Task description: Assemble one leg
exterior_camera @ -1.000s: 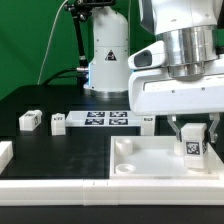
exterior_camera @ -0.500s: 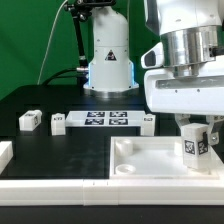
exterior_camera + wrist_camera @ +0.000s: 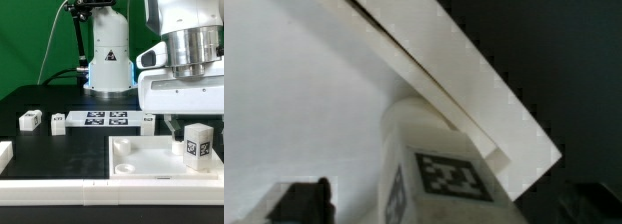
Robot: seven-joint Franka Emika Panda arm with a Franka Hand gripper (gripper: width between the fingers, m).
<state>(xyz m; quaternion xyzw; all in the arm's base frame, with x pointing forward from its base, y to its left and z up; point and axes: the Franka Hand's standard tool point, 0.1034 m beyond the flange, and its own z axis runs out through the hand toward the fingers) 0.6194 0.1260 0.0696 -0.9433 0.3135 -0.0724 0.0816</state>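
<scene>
Stands the leg (image 3: 197, 145) upright near the tray's (image 3: 150, 168) four-o'clock corner; holds jaws wide, not gripping it.

hand (image 3: 189, 122) partly hidden behind leg (image 3: 197, 146), wrist view blurred

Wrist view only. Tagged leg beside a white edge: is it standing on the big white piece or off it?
Observer: On it. The leg stands upright on the white tray-like piece, at the exterior view's right.
Operator: Other legs around?
Observer: Three: a spare leg and a second spare leg, on the black table at the exterior view's left, and a third at the marker board's right end.
Operator: Marker board?
Observer: The marker board lies flat behind the tray-like piece.
</scene>
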